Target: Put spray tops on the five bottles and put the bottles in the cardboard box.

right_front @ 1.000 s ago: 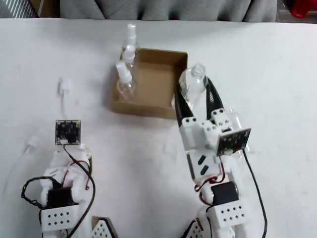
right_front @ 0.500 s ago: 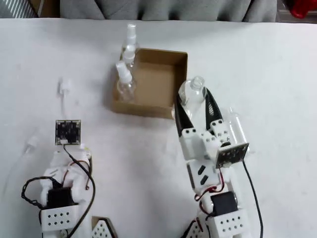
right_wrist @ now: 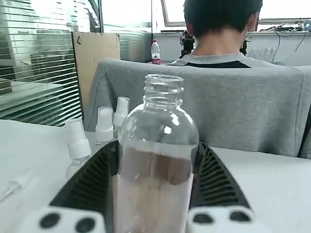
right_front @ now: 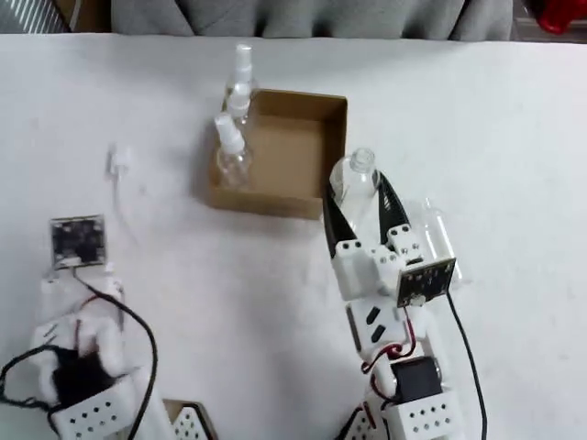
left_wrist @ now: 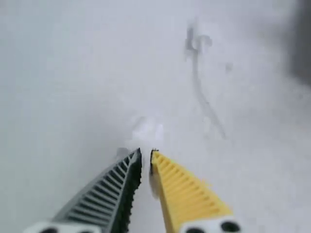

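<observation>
— What's your right claw doing?

— I have the right claw (right_front: 356, 186) clamped on a bottle (right_wrist: 158, 131), one black finger on each flank. The bottle stands upright in my grip with its neck open and no top on it.

— And the box?

— The box (right_front: 295, 156) sits just ahead of that claw and slightly to its left. The held bottle is at the box's near right corner, outside the wall as far as I can judge from above.

— Other bottles?

— I see three capped bottles (right_front: 231, 151) ahead and left of the claw, along the box's left side. The nearest looks to be inside, against the left wall. I can't tell whether the two farther ones stand inside or just behind the far corner. A spare bottle (right_front: 437, 234) lies on its side on the table (right_front: 514, 137), just right of the claw.

— Left side?

— My left claw (left_wrist: 146, 155) hangs low over the table, its fingers drawn nearly together with only a slit between them. I see nothing gripped. A blurred white bit (left_wrist: 146, 130) lies just off the tips, and I can't make out what it is. A spray top (left_wrist: 197, 43) lies well ahead of that claw, its thin tube trailing back toward it.
</observation>
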`<state>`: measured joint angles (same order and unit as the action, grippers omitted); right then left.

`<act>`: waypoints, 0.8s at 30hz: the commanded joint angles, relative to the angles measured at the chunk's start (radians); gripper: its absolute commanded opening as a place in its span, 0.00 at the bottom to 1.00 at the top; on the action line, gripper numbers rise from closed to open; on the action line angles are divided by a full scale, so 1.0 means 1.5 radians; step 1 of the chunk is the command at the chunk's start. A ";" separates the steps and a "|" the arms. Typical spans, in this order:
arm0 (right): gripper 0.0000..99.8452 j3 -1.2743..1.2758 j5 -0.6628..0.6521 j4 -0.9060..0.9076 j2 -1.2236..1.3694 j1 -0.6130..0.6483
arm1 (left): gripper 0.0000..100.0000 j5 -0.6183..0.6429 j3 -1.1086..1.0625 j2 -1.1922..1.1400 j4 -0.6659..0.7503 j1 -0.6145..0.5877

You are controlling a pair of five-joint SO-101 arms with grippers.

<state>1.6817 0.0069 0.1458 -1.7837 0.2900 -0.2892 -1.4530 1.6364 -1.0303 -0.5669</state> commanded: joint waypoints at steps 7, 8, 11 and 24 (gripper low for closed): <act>0.02 0.005 -0.009 0.004 -0.009 0.006 | 0.05 -0.127 0.326 -0.396 -0.003 -0.074; 0.02 0.005 -0.009 0.010 -0.009 0.006 | 0.05 -0.142 0.353 -0.440 0.001 -0.076; 0.02 0.005 -0.009 0.027 -0.010 0.014 | 0.05 -0.205 0.416 -0.567 0.001 -0.076; 0.02 0.005 -0.009 0.056 -0.011 0.055 | 0.07 -0.331 0.640 -0.972 0.016 -0.076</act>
<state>1.6817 0.0069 0.2286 -1.7837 0.3606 -0.7633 -0.6306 0.3061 -1.0288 -0.6713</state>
